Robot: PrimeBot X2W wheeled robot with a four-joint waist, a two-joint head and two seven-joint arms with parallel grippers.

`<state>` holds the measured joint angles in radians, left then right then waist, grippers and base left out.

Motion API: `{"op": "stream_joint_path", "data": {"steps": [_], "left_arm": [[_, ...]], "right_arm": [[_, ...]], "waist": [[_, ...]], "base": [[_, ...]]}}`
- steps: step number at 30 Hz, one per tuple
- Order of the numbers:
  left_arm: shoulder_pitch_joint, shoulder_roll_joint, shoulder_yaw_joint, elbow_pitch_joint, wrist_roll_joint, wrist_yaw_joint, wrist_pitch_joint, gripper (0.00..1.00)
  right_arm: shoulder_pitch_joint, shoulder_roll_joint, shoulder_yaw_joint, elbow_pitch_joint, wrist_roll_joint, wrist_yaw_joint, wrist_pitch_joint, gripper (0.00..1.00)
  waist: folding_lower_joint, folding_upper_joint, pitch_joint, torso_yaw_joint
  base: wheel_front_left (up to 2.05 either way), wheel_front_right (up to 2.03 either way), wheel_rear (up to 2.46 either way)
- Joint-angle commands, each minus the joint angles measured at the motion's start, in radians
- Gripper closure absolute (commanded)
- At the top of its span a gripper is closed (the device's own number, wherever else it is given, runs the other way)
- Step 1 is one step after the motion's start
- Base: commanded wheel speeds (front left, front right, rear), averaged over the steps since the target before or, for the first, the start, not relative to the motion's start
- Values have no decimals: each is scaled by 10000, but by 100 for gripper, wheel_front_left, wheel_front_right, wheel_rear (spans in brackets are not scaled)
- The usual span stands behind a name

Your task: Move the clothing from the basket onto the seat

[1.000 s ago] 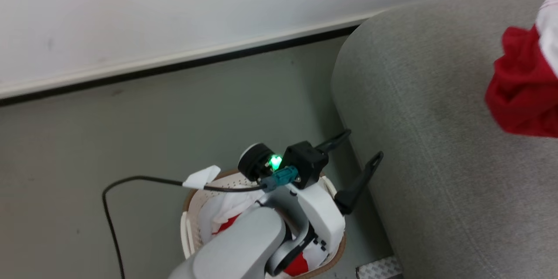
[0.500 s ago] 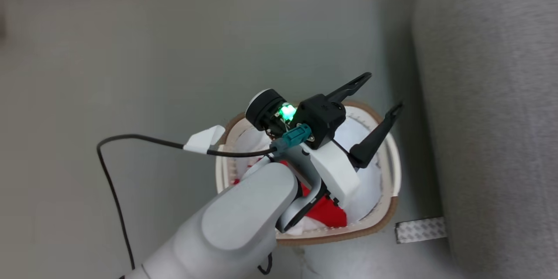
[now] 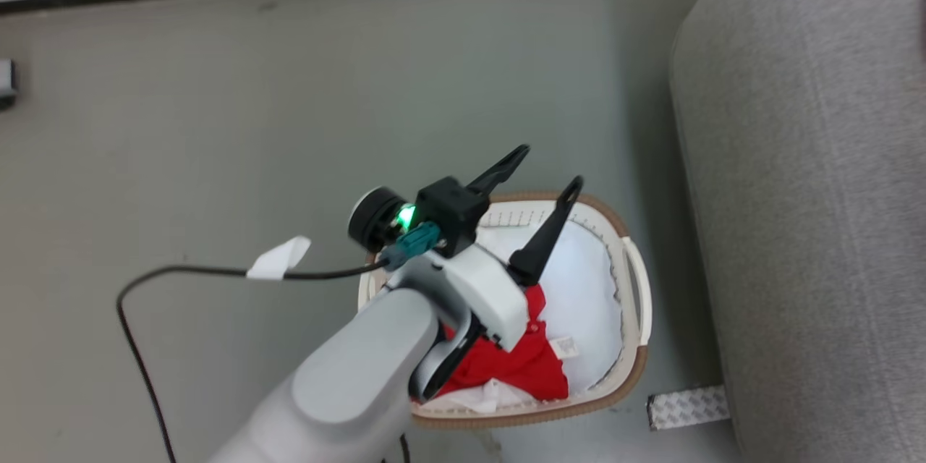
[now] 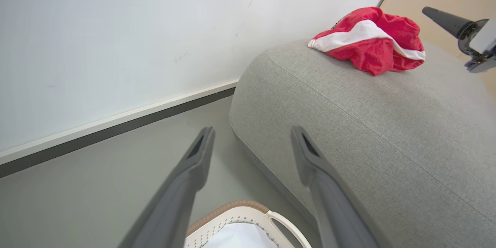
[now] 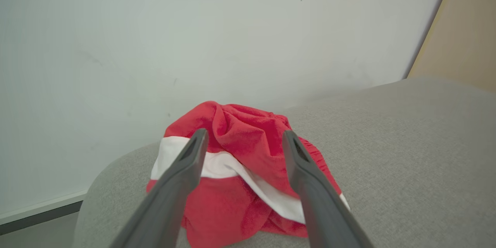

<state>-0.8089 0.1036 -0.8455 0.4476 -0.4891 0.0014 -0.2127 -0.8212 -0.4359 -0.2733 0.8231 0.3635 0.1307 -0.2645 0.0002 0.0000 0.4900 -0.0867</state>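
So, nearest first: red garment [image 3: 532, 369] sits bunched in the laundry basket [image 3: 644, 296], against its near rim, on top of a plain white cloth [image 3: 586, 282]; its left part is hidden under the left arm's wrist [image 3: 477, 296].

Thin fabric by the look of the folds, so expect light, limp and no stiffness; it may slip, or drag the white cloth up with it. Best hold: pinch a raised fold in the exposed red near the basket's middle, deep enough to catch several layers, clear of the white cloth and the perforated side.

It is crumpled, so no real heading; the visible red spreads along the near rim with a tongue toward the middle; long axis cannot be told.

Left gripper [image 3: 550, 166] hangs over the basket's far rim; fingers spread wide, holding nothing, apart from the fabric.

Beyond, near the basket's right handle: light-grey sofa [image 3: 810, 195]. On its top, toward the end by the wall [image 4: 116, 46], a second red garment [image 5: 240, 124] lies in a mound with a white band across it; long axis reads as running along that band.

Right gripper [image 5: 244, 135] hovers near that mound; fingers wide, empty.
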Motion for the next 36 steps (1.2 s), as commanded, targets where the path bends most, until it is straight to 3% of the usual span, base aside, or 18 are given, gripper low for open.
{"op": "stream_joint_path", "data": {"steps": [1, 10, 21, 27, 36], "left_arm": [[283, 138, 73, 46, -103, 89, -129, 0], [1885, 816, 923, -64, -290, 872, -506, 0], [4881, 1652, 2703, -1125, 159, 1434, -517, 0], [6493, 1758, 4070, -1700, 511, 1495, -517, 0], [7981, 1232, 5664, -2125, 1270, 992, -518, 0]], "right_arm": [[613, 206, -219, -514, -96, 3, 4, 0], [3868, 1809, -143, -3999, -274, 3, 3, 0], [7417, 3307, 617, -6469, -1165, 3, 4, 0], [8617, 3662, 1086, -7059, -1689, 3, 4, 0], [9634, 3846, 1323, -7075, -1838, 3, 3, 0]], "waist": [[-2, 0, -564, -159], [-2, 0, -2572, 38], [-2, 0, -4417, 946], [-2, 0, -4927, 1194], [-2, 0, -5429, 1235]], "base": [[0, 0, 0], [0, 0, 0], [0, 0, 0], [0, 0, 0], [0, 0, 0]]}}
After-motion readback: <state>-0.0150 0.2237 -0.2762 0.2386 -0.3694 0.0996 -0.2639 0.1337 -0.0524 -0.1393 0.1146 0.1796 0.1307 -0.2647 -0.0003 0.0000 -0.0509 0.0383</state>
